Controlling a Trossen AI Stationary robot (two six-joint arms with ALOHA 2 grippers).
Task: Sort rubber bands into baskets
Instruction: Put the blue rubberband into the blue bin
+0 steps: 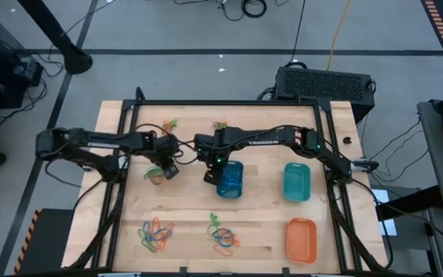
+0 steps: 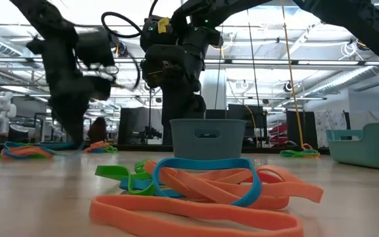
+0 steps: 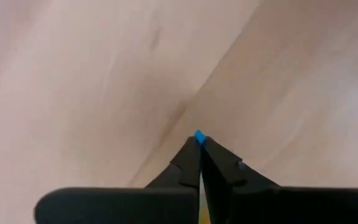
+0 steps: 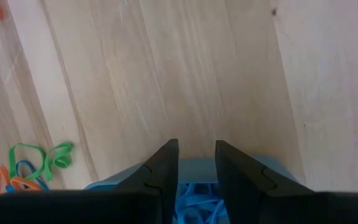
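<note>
Rubber bands lying in loose heaps on the wooden table (image 1: pixel 268 231): a mixed pile (image 1: pixel 155 235) at the near left, another (image 1: pixel 222 235) near centre, a small clump (image 1: pixel 154 175) under the left gripper, plus two small clumps at the far side (image 1: pixel 168 124) and (image 1: pixel 221 125). In low view the nearest heap (image 2: pixel 202 187) is showing orange, blue and green loops tangled together.

Left gripper (image 3: pixel 199 140) is reaching down at the clump by table centre-left. Jaws pressed together, w/ a sliver of a blue band (image 3: pixel 198 134) pinched right at the tips. Looks like a single-band pick out of the clump; bound for the blue basket, I'd guess.

Right gripper (image 4: pixel 196 155) is sitting at the rim of the blue basket (image 1: pixel 230 178), fingers part-open and hovering just above the basket. Prob. empty and waiting to take the band from the other arm.

Containers:
- blue basket: blue bands (image 4: pixel 194 202) already lying inside, several loops.
- teal basket (image 1: pixel 297 182): right of the blue one, apart from it; contents not readable from above.
- orange basket (image 1: pixel 301 239): near right corner; looks bare inside, not certain.

Sorting is early-to-mid; plenty of bands still on the table.
</note>
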